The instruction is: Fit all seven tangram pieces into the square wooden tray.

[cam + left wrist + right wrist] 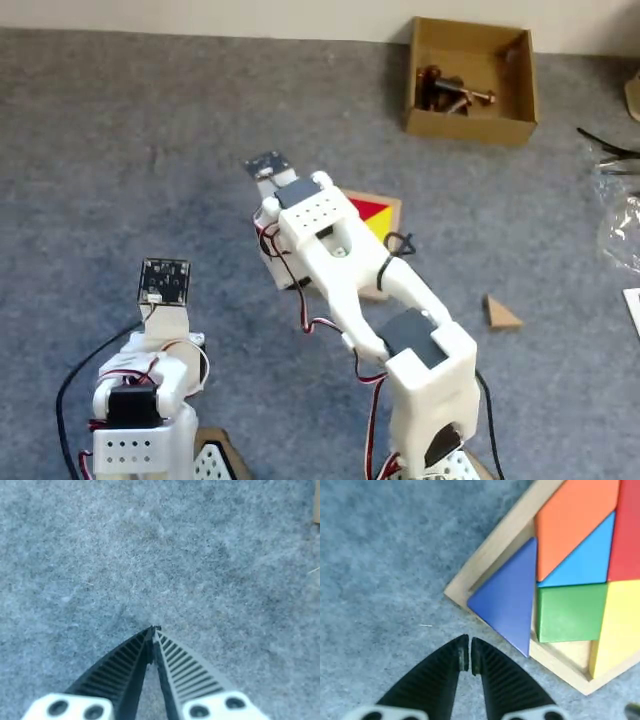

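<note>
The square wooden tray (492,542) holds orange (572,515), light blue (587,560), red (627,525), green (570,612) and yellow (620,620) pieces. A dark blue triangle (507,597) lies at the tray's corner, its tip on the rim, seemingly not flat. My right gripper (469,655) is shut with nothing in it, over carpet just outside that corner. In the high view the right arm covers most of the tray (393,203). A tan wooden triangle (500,313) lies on the carpet to the tray's right. My left gripper (154,630) is shut and empty above bare carpet.
A cardboard box (470,80) with copper-coloured parts stands at the back right. Cables and clear plastic (620,225) lie along the right edge. Grey carpet stretches open to the left and in front of the tray.
</note>
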Robot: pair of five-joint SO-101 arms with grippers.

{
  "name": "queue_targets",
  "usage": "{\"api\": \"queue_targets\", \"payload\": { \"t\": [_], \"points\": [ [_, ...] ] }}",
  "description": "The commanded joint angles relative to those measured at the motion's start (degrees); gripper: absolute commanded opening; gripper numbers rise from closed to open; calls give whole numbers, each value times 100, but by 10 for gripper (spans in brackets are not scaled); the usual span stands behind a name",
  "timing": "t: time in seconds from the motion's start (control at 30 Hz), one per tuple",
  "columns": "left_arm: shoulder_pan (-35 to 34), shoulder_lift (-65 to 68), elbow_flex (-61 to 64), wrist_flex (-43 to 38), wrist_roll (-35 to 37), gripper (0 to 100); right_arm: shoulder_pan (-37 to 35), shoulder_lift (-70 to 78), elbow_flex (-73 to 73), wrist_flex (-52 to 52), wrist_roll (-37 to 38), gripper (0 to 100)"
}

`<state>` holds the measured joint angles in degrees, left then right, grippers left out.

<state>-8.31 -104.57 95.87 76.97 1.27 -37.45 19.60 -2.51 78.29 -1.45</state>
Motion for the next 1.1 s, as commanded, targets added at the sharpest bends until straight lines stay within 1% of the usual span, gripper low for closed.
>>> {"api": "queue_targets", "payload": {
  "t": [0.0,0.33,0.63,1.07],
  "points": [
    [-75,-31,127,44,-35,7,92,-374,-40,-57,-53,5],
    [-75,-31,127,44,-35,7,479,-330,-31,-189,-53,5],
    [-75,-31,127,44,-35,7,470,374,-92,-189,-26,5],
    [-75,-31,127,44,-35,7,462,391,-101,-646,-18,5]
  ]
}}
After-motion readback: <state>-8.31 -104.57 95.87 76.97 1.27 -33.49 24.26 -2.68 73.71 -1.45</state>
